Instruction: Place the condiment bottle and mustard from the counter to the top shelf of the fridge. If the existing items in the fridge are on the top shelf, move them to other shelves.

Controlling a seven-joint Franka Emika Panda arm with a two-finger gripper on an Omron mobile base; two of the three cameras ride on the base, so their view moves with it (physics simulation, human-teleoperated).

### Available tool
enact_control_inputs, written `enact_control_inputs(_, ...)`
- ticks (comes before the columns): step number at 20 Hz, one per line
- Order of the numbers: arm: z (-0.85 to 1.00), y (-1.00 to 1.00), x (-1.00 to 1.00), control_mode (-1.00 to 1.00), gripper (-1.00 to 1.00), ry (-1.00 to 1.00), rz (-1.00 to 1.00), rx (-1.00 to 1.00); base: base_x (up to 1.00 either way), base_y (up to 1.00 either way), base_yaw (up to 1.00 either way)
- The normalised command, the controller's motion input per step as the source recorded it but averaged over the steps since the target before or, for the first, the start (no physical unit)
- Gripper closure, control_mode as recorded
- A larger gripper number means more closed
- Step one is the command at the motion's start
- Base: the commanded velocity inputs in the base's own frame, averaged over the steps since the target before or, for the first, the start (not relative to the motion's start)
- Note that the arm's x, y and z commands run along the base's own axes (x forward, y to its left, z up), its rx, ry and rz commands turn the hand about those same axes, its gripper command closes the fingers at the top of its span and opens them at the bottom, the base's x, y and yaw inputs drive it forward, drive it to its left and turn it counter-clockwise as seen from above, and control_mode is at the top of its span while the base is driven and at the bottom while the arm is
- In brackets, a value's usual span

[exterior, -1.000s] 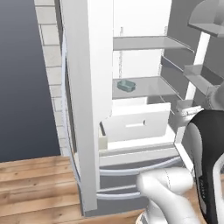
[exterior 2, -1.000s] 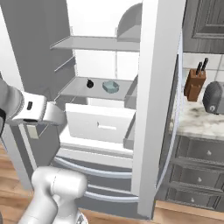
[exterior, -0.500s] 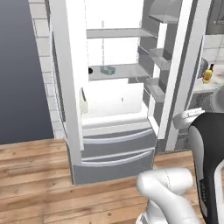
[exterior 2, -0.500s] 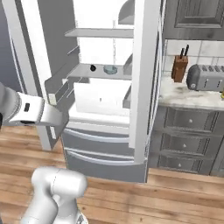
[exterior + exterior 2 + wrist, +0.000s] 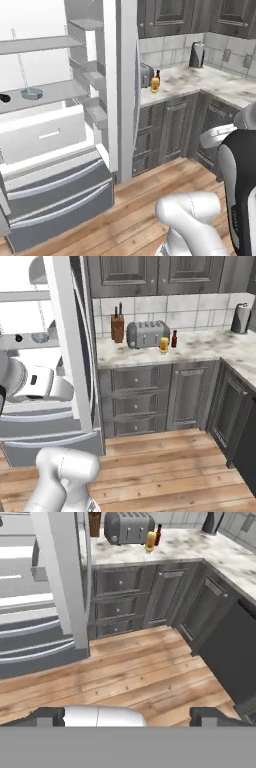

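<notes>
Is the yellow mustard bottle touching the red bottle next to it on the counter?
Apart. The right base view shows a strip of counter between the mustard and the condiment bottle.

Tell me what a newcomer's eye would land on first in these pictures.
The fridge stands wide open at the left, with a teal dish and a small black object on one of its pale shelves. On the marbled counter beside it, the yellow mustard and red-orange condiment bottle stand close together next to a silver toaster and a knife block.

base pair flank fridge (image 5: pixel 120 90), counter (image 5: pixel 200 348)
</notes>
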Motion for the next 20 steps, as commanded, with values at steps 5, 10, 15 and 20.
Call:
enact_control_inputs(5, 0.00, 0.00, 0.00, 1.00, -1.00, 0.00, 0.00, 0.00, 0.89, -0.79, -0.36)
enact_control_inputs(10, 0.00, 0.00, 0.00, 1.00, -1.00, 0.00, 0.00, 0.00, 1.00, -0.14, -0.06)
enact_control_inputs(15, 0.00, 0.00, 0.00, 1.00, -1.00, 0.00, 0.00, 0.00, 1.00, 0.00, 0.00)
enact_control_inputs(20, 0.00, 0.00, 0.00, 1.00, -1.00, 0.00, 0.00, 0.00, 1.00, -0.31, 0.15)
